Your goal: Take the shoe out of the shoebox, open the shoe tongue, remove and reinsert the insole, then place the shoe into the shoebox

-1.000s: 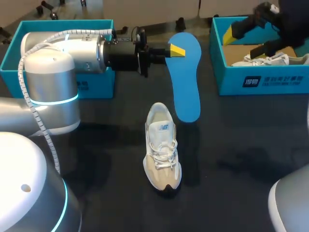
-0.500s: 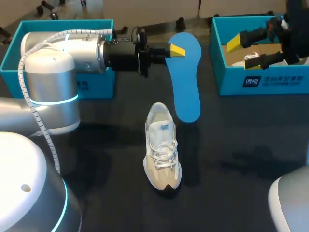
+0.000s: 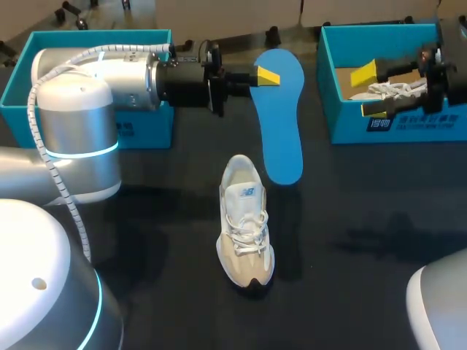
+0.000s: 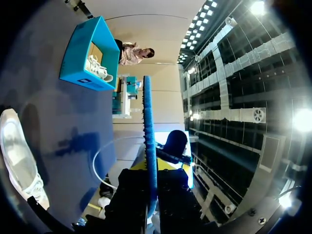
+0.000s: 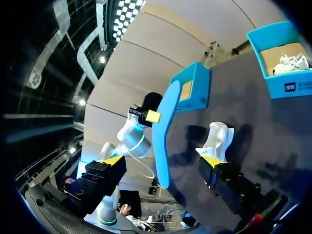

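1. Since a second ago the right tool [image 3: 369, 91] has dropped to the front wall of the shoebox [image 3: 408, 124]; its fingers are apart and empty.
2. Left tool [image 3: 265, 76] hasn't moved. It's clamped on the toe end of the insole [image 3: 281, 124], which is held aloft ahead of it, probably staged for reinsertion.
3. Shoe [image 3: 246, 233] sits upright on the counter [image 3: 365, 240], just past the insole's free end and well apart from both tools.

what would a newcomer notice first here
The big blue insole, held above the table by the left end effector, stands out most. Near it the pale shoe stands on the dark table, and the right end effector hangs open at the right shoebox.
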`<action>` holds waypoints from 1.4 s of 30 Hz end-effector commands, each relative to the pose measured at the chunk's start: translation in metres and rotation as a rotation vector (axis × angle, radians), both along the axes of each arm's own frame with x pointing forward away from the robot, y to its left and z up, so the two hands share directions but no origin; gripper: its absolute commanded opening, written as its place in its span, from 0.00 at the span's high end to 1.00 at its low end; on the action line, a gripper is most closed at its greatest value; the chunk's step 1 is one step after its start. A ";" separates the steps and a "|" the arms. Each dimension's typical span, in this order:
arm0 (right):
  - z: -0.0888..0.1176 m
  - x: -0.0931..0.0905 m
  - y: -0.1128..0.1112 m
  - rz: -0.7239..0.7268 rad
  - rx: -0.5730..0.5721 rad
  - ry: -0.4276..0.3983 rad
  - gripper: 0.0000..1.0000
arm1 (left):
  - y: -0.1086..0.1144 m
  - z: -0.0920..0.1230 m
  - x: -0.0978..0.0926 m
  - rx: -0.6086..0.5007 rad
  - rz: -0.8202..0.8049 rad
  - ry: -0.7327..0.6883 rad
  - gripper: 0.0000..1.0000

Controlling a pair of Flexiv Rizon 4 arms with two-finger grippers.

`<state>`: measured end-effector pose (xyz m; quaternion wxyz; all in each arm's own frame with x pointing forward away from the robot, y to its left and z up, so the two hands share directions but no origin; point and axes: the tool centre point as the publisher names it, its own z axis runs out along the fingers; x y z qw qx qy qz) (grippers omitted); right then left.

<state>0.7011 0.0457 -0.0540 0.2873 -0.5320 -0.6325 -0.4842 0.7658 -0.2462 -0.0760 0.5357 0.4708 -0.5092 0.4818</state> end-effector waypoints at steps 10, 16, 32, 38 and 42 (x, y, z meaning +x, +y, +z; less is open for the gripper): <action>-0.009 0.011 -0.005 0.061 0.069 0.034 0.00 | -0.001 0.000 0.000 0.004 -0.001 0.001 1.00; -0.012 0.020 -0.006 0.069 0.103 0.028 0.00 | -0.001 0.000 0.000 0.004 -0.001 0.001 1.00; -0.017 0.035 -0.007 0.029 0.173 0.030 0.00 | -0.001 0.000 0.000 0.004 -0.001 0.001 1.00; -0.019 0.036 -0.007 0.000 0.197 0.056 0.00 | -0.001 0.000 0.000 0.004 -0.001 0.001 1.00; -0.019 0.036 -0.007 -0.014 0.191 0.069 0.00 | -0.001 0.000 0.000 0.004 -0.001 0.001 1.00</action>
